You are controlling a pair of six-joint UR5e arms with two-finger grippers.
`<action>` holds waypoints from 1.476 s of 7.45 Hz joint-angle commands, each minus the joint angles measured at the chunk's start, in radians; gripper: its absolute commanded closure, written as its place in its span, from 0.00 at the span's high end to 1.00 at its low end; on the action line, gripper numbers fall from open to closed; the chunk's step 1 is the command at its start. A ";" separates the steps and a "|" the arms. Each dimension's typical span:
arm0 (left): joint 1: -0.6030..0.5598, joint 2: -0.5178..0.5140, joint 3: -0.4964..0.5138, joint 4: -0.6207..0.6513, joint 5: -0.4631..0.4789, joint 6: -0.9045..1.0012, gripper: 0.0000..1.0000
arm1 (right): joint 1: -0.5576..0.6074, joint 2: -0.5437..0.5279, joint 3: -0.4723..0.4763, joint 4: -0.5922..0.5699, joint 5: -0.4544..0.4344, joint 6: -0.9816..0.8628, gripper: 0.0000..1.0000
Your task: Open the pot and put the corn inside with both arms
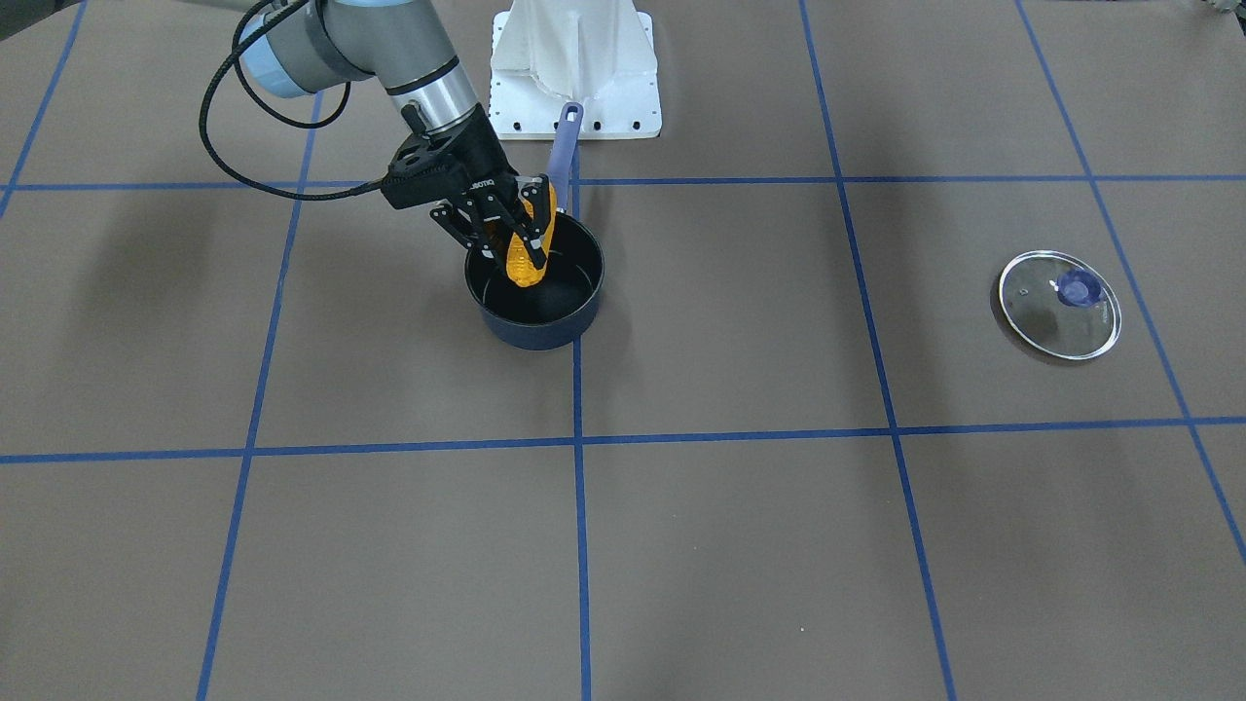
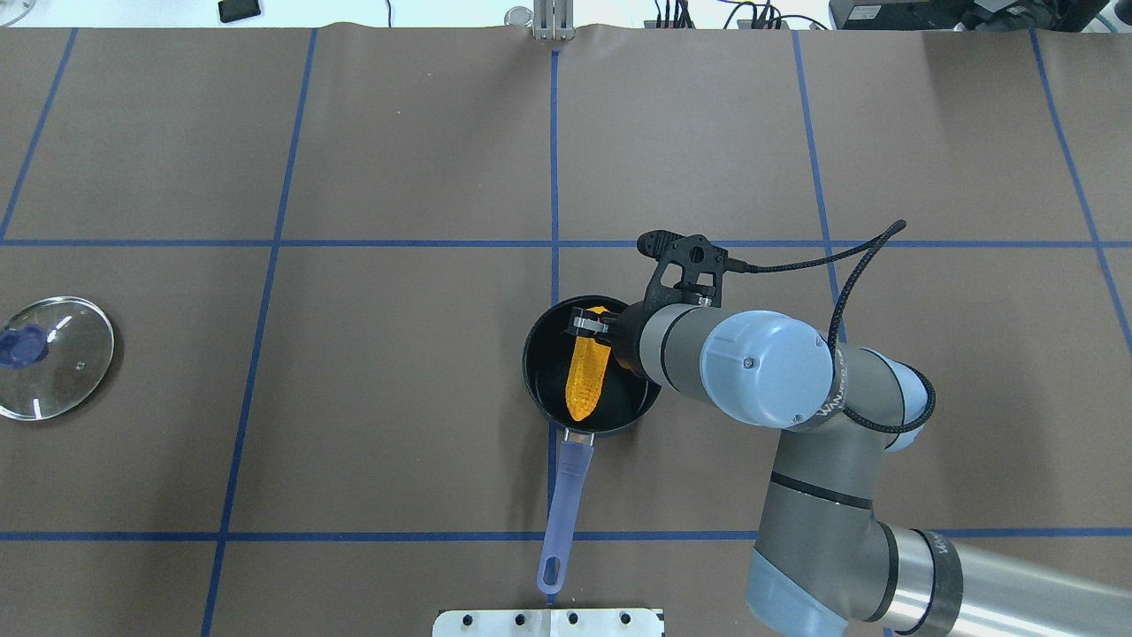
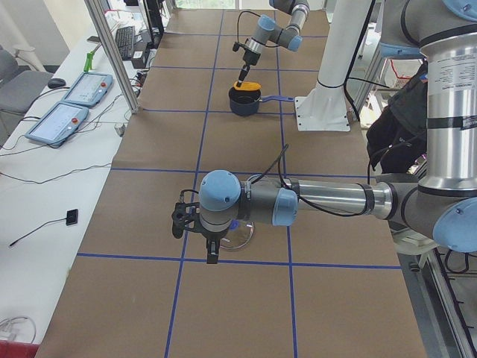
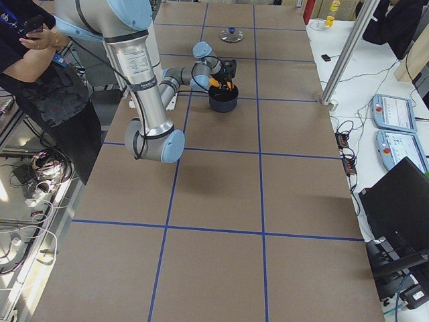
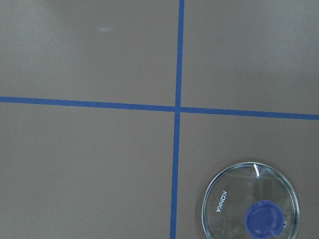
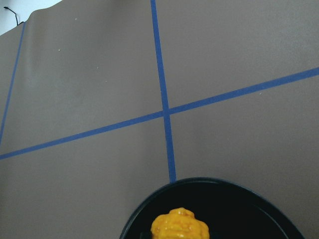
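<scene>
Brown-covered table [image 1: 779, 545], blue tape grid [image 1: 578, 487]. White side bench [image 3: 37, 198] with two teach pendants [image 3: 58, 121], keyboard [image 3: 123, 41], cables. Aluminium post [image 3: 112, 52] at table edge. Person [image 4: 47, 84] stands by table's end.

Right wrist view's bottom edge cuts off pot [image 6: 239, 209] and corn [image 6: 179, 225]; left pincer [image 3: 211, 256] too small to judge.
</scene>
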 commanded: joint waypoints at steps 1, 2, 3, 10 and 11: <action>0.002 0.000 -0.001 0.000 0.000 0.002 0.98 | -0.003 0.000 -0.003 -0.003 -0.016 0.001 1.00; 0.002 0.000 0.001 0.000 0.000 0.006 0.98 | 0.014 0.008 0.001 -0.035 -0.011 -0.002 1.00; 0.002 0.002 0.001 0.000 0.002 0.011 0.98 | 0.058 0.012 0.009 -0.066 0.024 -0.012 1.00; 0.005 0.038 0.001 -0.087 0.012 0.067 0.98 | 0.868 -0.185 -0.042 -0.404 0.704 -1.022 1.00; 0.005 0.049 0.002 -0.099 0.014 0.131 0.98 | 0.978 -0.261 -0.052 -0.413 0.811 -1.180 1.00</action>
